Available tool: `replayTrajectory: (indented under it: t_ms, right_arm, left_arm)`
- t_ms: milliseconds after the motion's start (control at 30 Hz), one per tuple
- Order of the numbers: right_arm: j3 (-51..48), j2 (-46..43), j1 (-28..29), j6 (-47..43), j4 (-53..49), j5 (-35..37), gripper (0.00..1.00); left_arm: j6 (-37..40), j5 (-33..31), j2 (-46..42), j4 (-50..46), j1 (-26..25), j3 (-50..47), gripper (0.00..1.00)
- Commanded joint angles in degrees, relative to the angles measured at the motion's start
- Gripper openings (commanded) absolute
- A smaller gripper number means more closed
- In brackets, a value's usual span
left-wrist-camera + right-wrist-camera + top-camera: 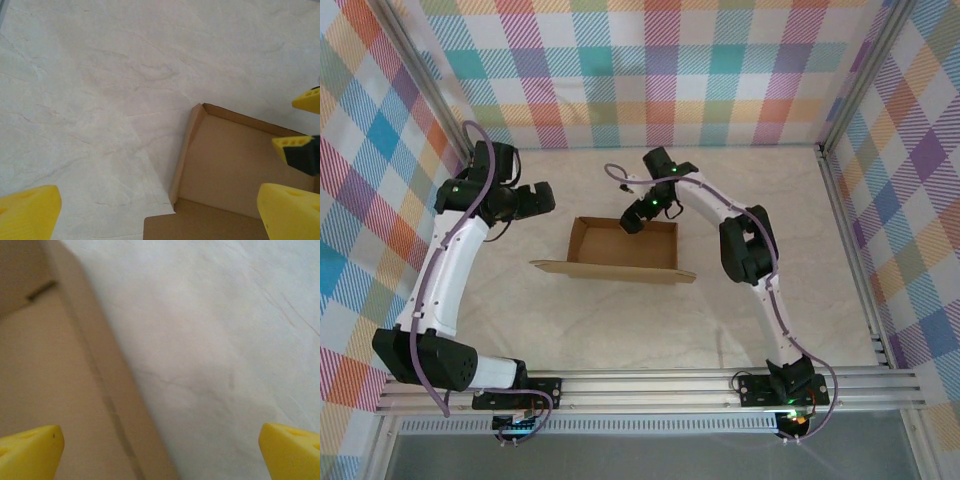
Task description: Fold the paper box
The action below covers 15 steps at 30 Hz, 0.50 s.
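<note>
The paper box (623, 247) is plain brown cardboard in the middle of the table, its side walls standing and a long flap (610, 269) tilted up along the near side. My left gripper (542, 198) hovers open beyond the box's far-left corner, apart from it. Its wrist view shows that corner (196, 145) between yellow fingertips (27, 212). My right gripper (632, 217) is open over the far wall. In its wrist view that wall (107, 390) runs between the spread fingertips (292, 450), and nothing is clamped. The right gripper (299, 122) also appears in the left wrist view.
The table top (740, 310) is pale marble-patterned, ringed by plaid walls and an aluminium frame (850, 230). The arm bases sit on the rail (650, 385) at the near edge. Bare table lies all round the box.
</note>
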Motion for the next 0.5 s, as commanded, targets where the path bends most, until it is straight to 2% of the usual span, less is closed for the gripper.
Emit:
replayTrajectory:
  t_ms: [0, 133, 233, 467]
  right_arm:
    - [2.7, -0.5, -2.9, 6.7, -2.4, 4.1, 1.00]
    - [0.9, -2.5, -5.7, 12.0, -3.3, 9.9, 0.99]
    - [-4.6, -5.9, -8.1, 16.1, -2.1, 12.7, 0.99]
    - [-18.0, -14.4, -15.3, 32.2, 1.0, 16.7, 0.97]
  left_arm:
    - [-0.7, 1.7, -2.0, 1.3, 0.5, -1.1, 1.00]
    - [0.1, 4.9, -2.0, 2.5, 0.6, -0.8, 1.00]
    - [-0.1, 6.1, -2.3, 3.9, 0.3, -1.2, 1.00]
    - [-1.3, 7.1, -2.0, 6.0, 0.2, -3.0, 1.00]
